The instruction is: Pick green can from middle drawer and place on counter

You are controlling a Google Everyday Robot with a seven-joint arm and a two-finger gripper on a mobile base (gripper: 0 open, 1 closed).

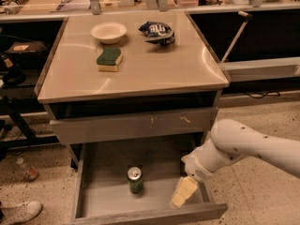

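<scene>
Yellowish gripper (183, 192) on a white rounded arm (243, 146), low inside the open wide grey metal middle drawer (105, 165), close to its right wall and front edge. Small green can (135, 180) with silver top, upright on the drawer floor, left of the gripper at about the same level: near, not touching. Above and behind the gripper: grey drawer front with white scratch marks (131, 125), closed. Higher still: flat tan-grey metal counter (154, 71). On it, up and left of the gripper: green-and-yellow sponge (109, 59), cream bowl (108, 32), dark blue snack bag (158, 33).
</scene>
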